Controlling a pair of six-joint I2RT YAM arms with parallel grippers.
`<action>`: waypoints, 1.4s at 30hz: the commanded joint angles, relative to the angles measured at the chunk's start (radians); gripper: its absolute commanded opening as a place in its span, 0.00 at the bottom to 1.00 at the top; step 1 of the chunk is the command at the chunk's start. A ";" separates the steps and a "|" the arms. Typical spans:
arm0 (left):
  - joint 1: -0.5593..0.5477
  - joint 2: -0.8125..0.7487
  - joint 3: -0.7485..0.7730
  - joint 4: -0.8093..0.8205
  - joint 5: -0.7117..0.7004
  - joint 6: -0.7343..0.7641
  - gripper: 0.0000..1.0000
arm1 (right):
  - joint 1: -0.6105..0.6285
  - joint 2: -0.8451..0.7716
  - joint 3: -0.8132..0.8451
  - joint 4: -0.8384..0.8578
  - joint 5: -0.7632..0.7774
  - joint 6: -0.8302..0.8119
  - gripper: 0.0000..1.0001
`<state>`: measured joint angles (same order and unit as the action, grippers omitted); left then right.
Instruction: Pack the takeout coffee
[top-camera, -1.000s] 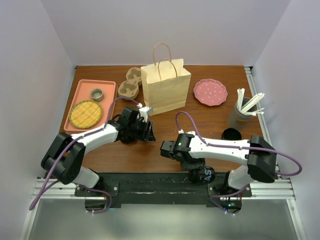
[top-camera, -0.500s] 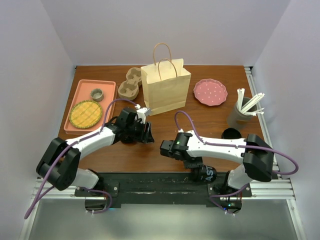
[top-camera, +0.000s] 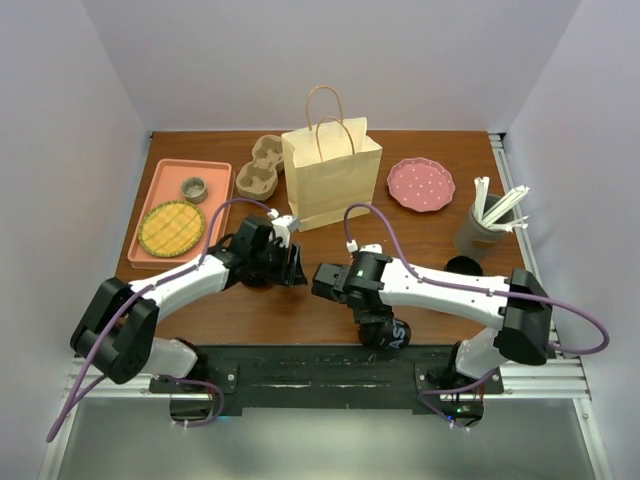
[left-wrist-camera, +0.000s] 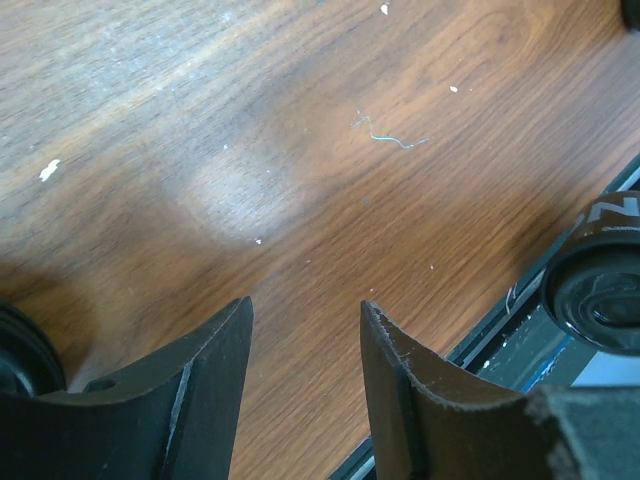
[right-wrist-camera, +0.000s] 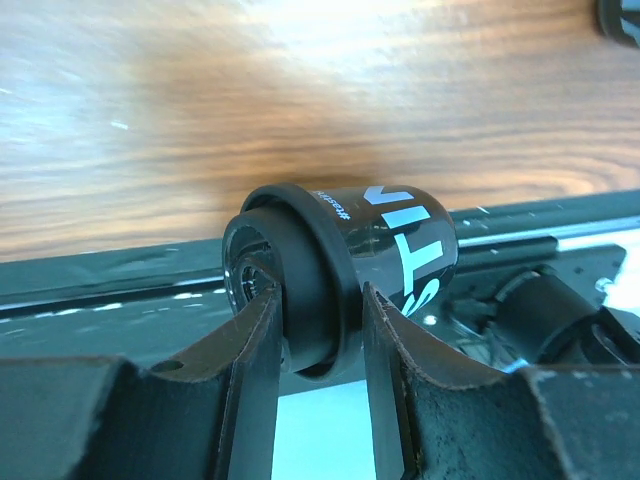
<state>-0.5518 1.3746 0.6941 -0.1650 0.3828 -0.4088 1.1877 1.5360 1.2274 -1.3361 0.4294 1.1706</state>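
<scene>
The top view looks steeply down from above and behind the arm bases over the whole brown wooden bench (top-camera: 430, 225). The wrist views sit low, close behind the left tool (left-wrist-camera: 305, 320) and right tool (right-wrist-camera: 318, 300), facing the bench's near edge. All three share the black lidded coffee cup (top-camera: 390, 335).

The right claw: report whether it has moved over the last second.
Yes. In the top view the right claw, shut on the black coffee cup, has shifted left and slightly farther from the arm bases, toward the paper bag.
</scene>
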 joint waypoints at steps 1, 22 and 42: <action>0.001 -0.051 0.065 -0.040 -0.053 -0.022 0.52 | -0.106 -0.108 0.021 0.061 0.060 -0.026 0.17; 0.001 -0.177 0.117 -0.235 -0.145 -0.117 0.53 | -0.841 -0.363 -0.454 1.304 -0.308 -0.190 0.20; 0.001 -0.184 0.182 -0.300 -0.246 -0.070 0.55 | -0.875 -0.402 -0.582 1.157 -0.147 0.012 0.27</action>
<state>-0.5518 1.2007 0.8165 -0.4561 0.1688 -0.5079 0.3157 1.1736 0.6647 -0.1253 0.1829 1.1236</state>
